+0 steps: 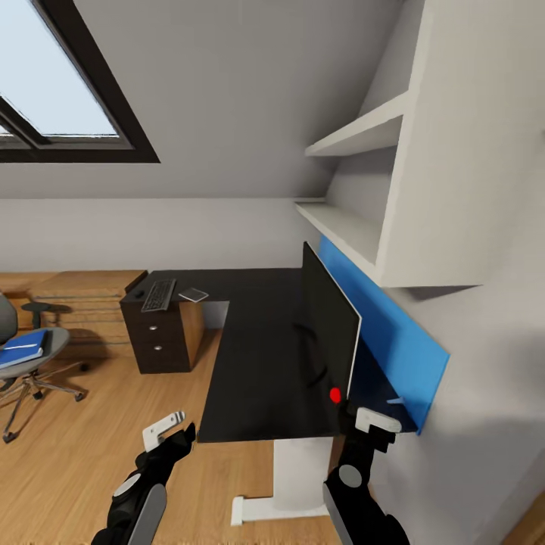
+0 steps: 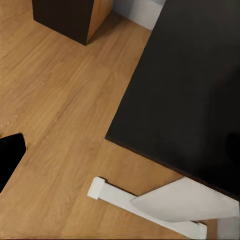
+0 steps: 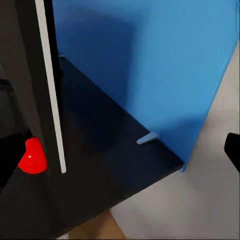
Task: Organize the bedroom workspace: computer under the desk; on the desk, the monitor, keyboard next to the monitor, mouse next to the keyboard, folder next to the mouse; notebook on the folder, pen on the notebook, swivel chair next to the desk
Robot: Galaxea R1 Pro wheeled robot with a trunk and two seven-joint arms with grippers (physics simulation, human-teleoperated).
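Here, both arms reach toward the desk (image 1: 257, 356).

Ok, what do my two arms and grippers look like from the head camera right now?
Both arms are glossy black with round grey joint caps. The left arm carries a grey panel on its forearm and ends in the left gripper, black with white finger pieces. The right gripper is likewise black, topped by a white block.
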